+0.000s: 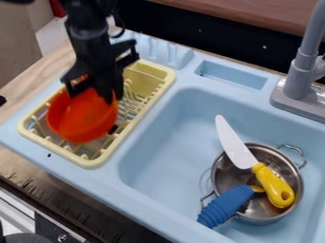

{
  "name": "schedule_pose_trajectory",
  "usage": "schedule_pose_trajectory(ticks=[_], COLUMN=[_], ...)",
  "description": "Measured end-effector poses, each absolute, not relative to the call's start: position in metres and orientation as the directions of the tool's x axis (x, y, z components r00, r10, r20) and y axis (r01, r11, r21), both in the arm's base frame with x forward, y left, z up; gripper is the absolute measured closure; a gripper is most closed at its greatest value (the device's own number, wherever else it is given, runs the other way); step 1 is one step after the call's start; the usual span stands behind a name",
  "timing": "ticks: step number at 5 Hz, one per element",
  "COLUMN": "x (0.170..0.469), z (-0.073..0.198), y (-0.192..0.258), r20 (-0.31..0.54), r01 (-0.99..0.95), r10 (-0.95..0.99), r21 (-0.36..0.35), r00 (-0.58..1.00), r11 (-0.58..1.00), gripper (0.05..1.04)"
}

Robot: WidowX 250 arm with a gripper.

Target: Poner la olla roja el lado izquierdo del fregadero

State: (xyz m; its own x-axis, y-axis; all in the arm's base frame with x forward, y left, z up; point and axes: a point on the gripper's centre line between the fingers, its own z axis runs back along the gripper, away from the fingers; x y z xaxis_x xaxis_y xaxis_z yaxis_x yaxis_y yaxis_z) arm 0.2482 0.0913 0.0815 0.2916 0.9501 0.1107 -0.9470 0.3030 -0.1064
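While my two fingers grip its upper rim, the red pot [82, 118] sits tilted in the pale yellow dish rack [89, 163], at the left of the view beside the sink [158, 137]. Over in the basin, a metal pot [289, 173] holds the yellow handle of a knife [234, 147] (blade poking out past the rim), with a blue ribbed thing [225, 206] leaning over its edge. Beyond stands the grey faucet [301, 66].
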Motion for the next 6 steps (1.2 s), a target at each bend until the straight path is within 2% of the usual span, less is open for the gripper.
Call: schedule_pose_trajectory(ticks=[2,4,5,6], x=[0.262,0.306,0.320,0.329], z=[0.106,0.122,0.121,0.118], y=[0.084,0.048,0.020,0.000], r20=[0.120,0.084,0.055,0.074], r01=[-0.954,-0.999,-0.989,-0.964], r10=[0.954,0.996,0.989,0.964], r21=[-0.086,0.003,0.056,0.048], r00=[0.275,0.042,-0.134,-0.256], r11=[0.286,0.042,-0.137,-0.260], gripper=[1.025,1.025,1.025,1.026])
